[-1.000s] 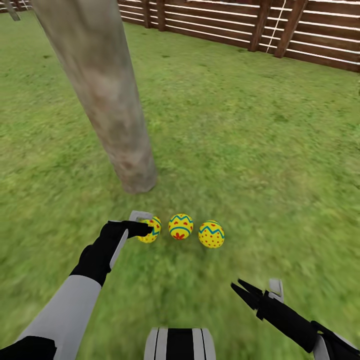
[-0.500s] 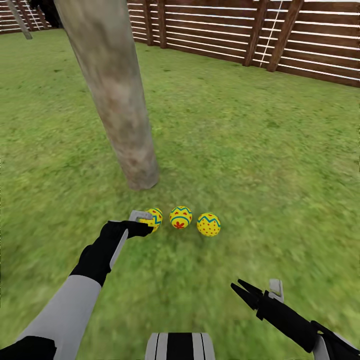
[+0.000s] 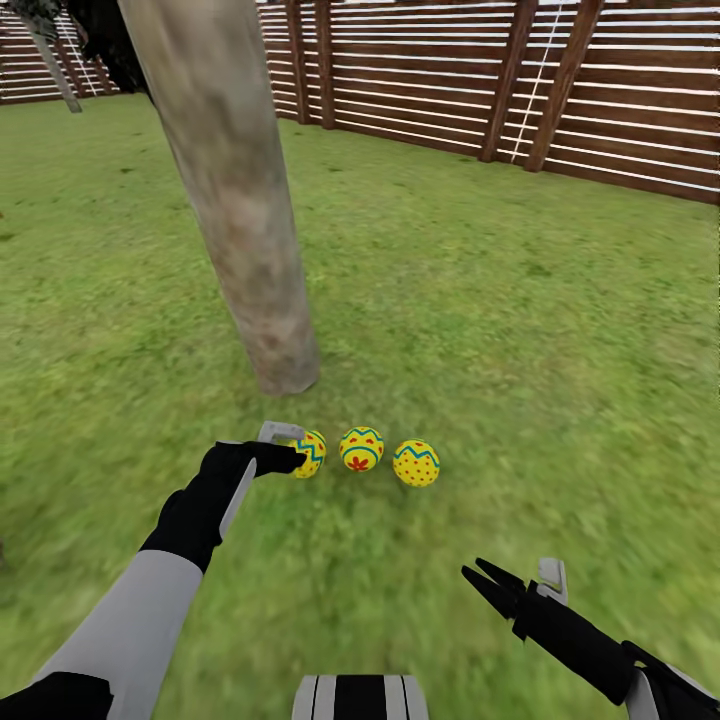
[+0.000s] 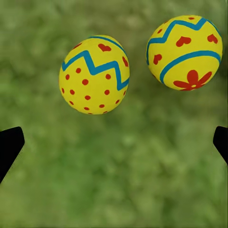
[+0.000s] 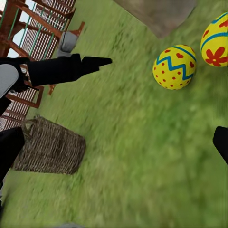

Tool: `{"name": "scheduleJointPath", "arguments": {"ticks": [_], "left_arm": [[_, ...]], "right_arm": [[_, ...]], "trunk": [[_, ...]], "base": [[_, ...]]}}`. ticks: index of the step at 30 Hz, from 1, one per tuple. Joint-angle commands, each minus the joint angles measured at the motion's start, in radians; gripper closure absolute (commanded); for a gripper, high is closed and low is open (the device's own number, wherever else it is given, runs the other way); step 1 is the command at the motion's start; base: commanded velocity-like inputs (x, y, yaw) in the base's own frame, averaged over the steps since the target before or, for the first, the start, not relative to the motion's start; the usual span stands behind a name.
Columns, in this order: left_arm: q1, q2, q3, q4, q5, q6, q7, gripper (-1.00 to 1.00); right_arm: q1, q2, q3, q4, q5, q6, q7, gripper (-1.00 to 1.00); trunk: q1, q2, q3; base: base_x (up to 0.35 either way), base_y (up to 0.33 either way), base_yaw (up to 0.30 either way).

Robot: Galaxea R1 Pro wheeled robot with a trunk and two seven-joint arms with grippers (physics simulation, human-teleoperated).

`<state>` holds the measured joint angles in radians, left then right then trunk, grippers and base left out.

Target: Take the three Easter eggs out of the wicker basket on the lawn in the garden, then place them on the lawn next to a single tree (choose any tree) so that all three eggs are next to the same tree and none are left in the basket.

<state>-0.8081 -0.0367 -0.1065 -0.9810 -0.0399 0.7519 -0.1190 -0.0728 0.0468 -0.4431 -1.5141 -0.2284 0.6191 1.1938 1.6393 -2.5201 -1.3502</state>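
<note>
- Eggs: the three Easter eggs are laid in a row on the lawn (image 3: 520,330) just in front of the foot of the tree (image 3: 250,250) — left egg (image 3: 309,452), middle egg (image 3: 361,448), right egg (image 3: 416,463).
- Left gripper (image 3: 283,447) is held just beside the left egg; in the left wrist view its fingertips (image 4: 10,145) are spread wide with only grass between them, so nothing is grasped.
- Right gripper (image 3: 497,585) is parted and empty, well apart from the eggs.
- Wicker basket (image 5: 50,147) is seen off to the side; its inside cannot be made out.
- Step judged: the last placing looks done — the next move calls for the left arm to be drawn clear without an egg being nudged.
</note>
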Motion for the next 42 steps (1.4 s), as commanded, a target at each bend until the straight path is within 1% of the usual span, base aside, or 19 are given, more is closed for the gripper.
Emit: {"name": "scheduleJointPath", "arguments": {"ticks": [1, 17, 21, 25, 30, 32, 36, 39, 42], "left_arm": [[0.000, 0.000, 0.000, -0.001, -0.005, 0.004, -0.004, -1.00], [0.000, 0.000, 0.001, 0.005, -0.007, 0.006, -0.004, -1.00], [0.000, 0.000, 0.002, 0.001, -0.006, 0.037, -0.004, -1.00], [0.000, 0.000, 0.002, 0.009, -0.005, 0.049, -0.004, -1.00], [0.000, 0.000, 0.002, 0.003, -0.007, 0.061, 0.000, -1.00], [0.000, 0.000, 0.002, 0.000, -0.006, 0.086, 0.000, -1.00], [0.000, 0.000, 0.000, -0.002, -0.006, 0.104, 0.002, -1.00], [0.000, 0.000, 0.000, -0.004, -0.007, 0.111, 0.003, -1.00], [0.000, 0.000, -0.002, -0.005, -0.007, 0.113, 0.004, -1.00]], "right_arm": [[-0.001, 0.001, -0.002, 0.000, -0.002, 0.007, 0.003, -1.00], [-0.001, 0.001, -0.002, 0.001, -0.003, 0.007, 0.002, -1.00], [-0.001, 0.001, -0.001, 0.010, -0.001, 0.007, 0.001, -1.00], [-0.001, 0.002, 0.005, 0.023, -0.001, 0.006, 0.001, -1.00], [-0.002, 0.002, 0.013, 0.073, -0.001, 0.001, -0.033, -1.00], [-0.005, 0.002, 0.014, 0.098, 0.000, -0.001, -0.059, -1.00], [-0.007, 0.002, 0.016, 0.129, 0.001, -0.002, -0.090, -1.00], [-0.007, -0.001, 0.013, 0.146, 0.011, -0.003, -0.099, -1.00], [-0.004, -0.013, 0.006, 0.158, 0.018, -0.004, -0.106, -1.00]], "trunk": [[-0.001, 0.000, 0.003], [-0.008, 0.004, 0.065], [-0.010, 0.005, 0.081], [-0.011, 0.006, 0.096], [-0.014, 0.007, 0.115], [-0.015, 0.007, 0.123], [-0.016, 0.008, 0.139], [-0.018, 0.009, 0.150], [-0.019, 0.010, 0.162]], "base": [[0.000, 0.000, 0.000], [0.000, 0.000, 0.000], [0.000, 0.000, 0.000], [0.000, 0.000, 0.000], [0.000, 0.000, 0.000], [0.000, 0.000, 0.000], [0.000, 0.000, 0.000], [0.000, 0.000, 0.000], [0.000, 0.000, 0.000]]}}
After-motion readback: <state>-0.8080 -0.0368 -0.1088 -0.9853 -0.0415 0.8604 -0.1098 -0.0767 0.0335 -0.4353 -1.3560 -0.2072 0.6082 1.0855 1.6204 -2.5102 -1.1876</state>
